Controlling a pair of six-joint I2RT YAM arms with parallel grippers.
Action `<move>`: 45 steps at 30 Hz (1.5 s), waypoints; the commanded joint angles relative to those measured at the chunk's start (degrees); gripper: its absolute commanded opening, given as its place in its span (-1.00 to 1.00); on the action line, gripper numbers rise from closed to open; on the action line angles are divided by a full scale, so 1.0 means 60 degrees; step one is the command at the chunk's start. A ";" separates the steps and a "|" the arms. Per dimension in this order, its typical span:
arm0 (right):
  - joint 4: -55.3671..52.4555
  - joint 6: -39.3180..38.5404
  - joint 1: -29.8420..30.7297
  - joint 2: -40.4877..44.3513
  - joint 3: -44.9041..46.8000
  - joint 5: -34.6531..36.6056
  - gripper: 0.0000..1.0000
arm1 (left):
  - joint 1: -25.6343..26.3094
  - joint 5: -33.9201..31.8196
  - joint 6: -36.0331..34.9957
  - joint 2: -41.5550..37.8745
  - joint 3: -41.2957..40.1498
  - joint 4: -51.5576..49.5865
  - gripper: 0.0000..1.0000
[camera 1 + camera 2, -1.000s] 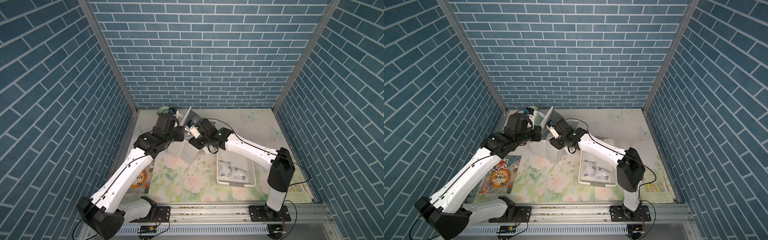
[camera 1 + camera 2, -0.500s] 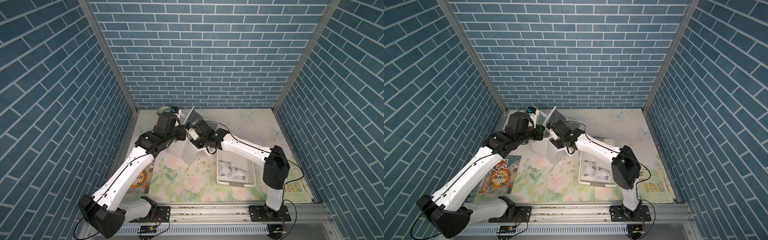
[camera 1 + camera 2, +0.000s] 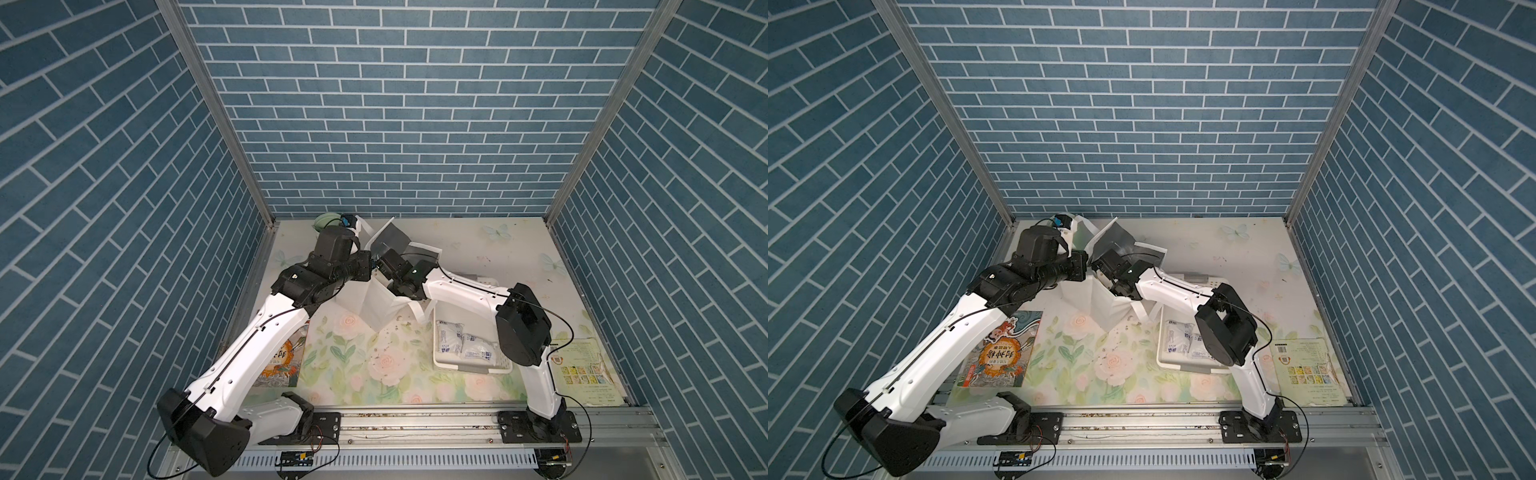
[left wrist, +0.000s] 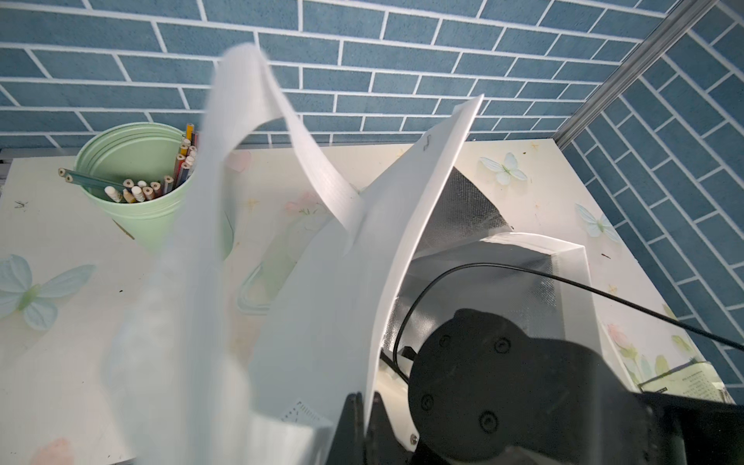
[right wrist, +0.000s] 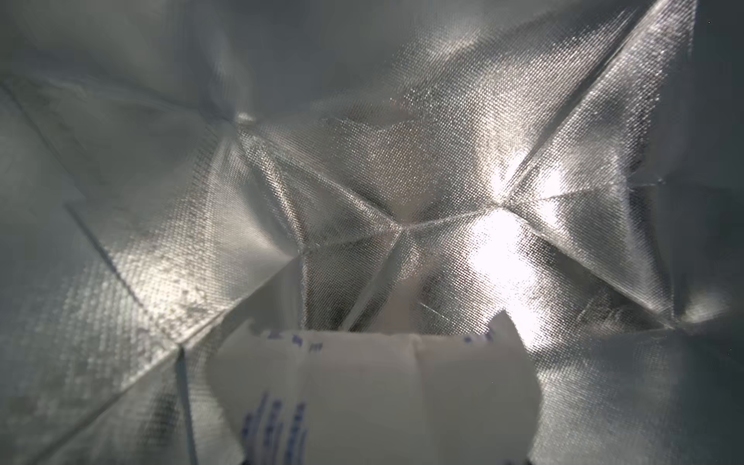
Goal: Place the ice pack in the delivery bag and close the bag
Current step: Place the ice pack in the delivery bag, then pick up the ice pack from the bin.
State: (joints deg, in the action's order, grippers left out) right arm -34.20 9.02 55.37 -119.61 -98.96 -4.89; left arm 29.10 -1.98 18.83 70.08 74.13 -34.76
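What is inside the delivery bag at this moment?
Its silver foil lining and one white ice pack with blue print show in the right wrist view. The pack covers what lies beneath it, so that part cannot be seen.

Left arm (image 3: 266,332) and right arm (image 3: 461,291) reach forward, wrists close, jaws clamped.

1. Large Chinese title characters on the cover of the book (image 3: 1000,353), near left on the surface (image 3: 1225,257); not surely readable.
2. Blue print on the ice pack (image 5: 374,394); blurred, unreadable.
3. QR code and fine print on the paper sheet (image 3: 1306,370), near right; too small to read.
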 commanded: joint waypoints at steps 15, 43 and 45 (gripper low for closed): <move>0.2477 0.1037 0.0043 0.3814 0.1950 0.0567 0.66 | -0.0044 -0.0595 0.0113 -0.0383 -0.0240 -0.0230 -1.00; 0.1528 0.5938 -0.0762 0.9132 1.0036 0.2300 0.58 | -0.0036 -0.0303 0.0203 -0.0662 -0.0710 -0.0018 -1.00; 0.1778 0.5925 -0.0702 0.8755 1.0104 0.1958 0.58 | -0.0053 -0.0297 0.0202 -0.0725 -0.0762 0.0046 -1.00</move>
State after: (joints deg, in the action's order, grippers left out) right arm -25.08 41.95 50.74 -65.25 -38.92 11.22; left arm 29.10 -4.12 19.73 66.85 70.57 -34.70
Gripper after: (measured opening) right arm 0.790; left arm 0.075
